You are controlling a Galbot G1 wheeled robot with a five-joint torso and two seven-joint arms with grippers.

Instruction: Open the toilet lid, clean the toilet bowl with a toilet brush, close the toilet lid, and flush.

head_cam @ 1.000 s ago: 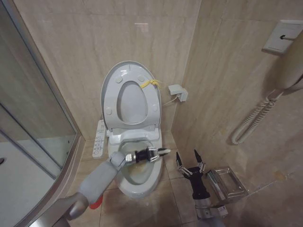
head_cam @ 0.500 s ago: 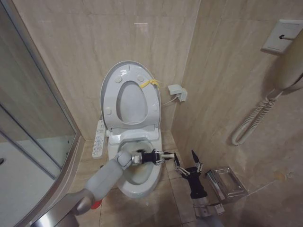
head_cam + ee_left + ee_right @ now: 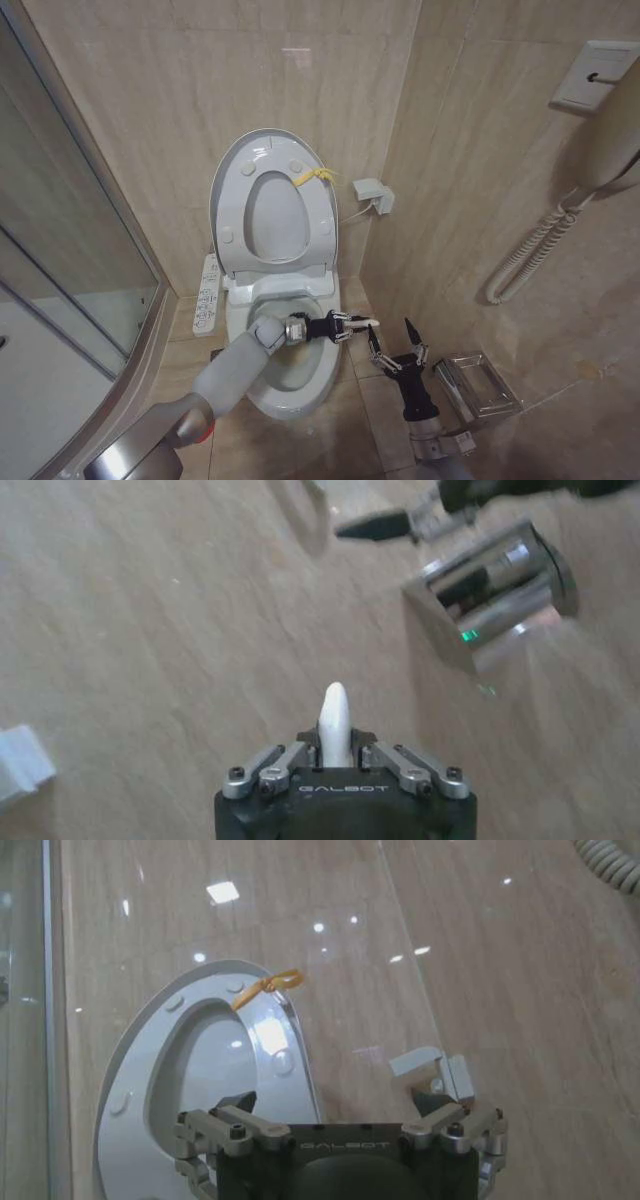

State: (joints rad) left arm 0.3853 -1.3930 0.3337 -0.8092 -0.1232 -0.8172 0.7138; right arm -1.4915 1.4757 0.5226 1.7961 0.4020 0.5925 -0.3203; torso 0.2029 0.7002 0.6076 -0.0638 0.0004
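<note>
I see the toilet lid (image 3: pixel 272 205) standing upright against the wall tiles in the upper centre of the head view, its yellow tag (image 3: pixel 312 177) near the top edge, so I judge the opening step done. The toilet bowl (image 3: pixel 290 375) sits open at lower centre, brownish inside. My left tool (image 3: pixel 352 327) reaches across the bowl's right rim, just right of centre, its fingers pinched narrow on the whitish handle of the toilet brush (image 3: pixel 334 724); in the left wrist view the handle's rounded tip pokes out between them, against beige wall tile. I cannot make out the bristle head, so I cannot tell how clean the bowl is. My right tool (image 3: pixel 398 345) hovers just beside the left, at lower centre-right, fingers spread wide and holding nothing. Whatever scrubbing remains, closing the lid and flushing are, in my judgement, not yet done.
</note>
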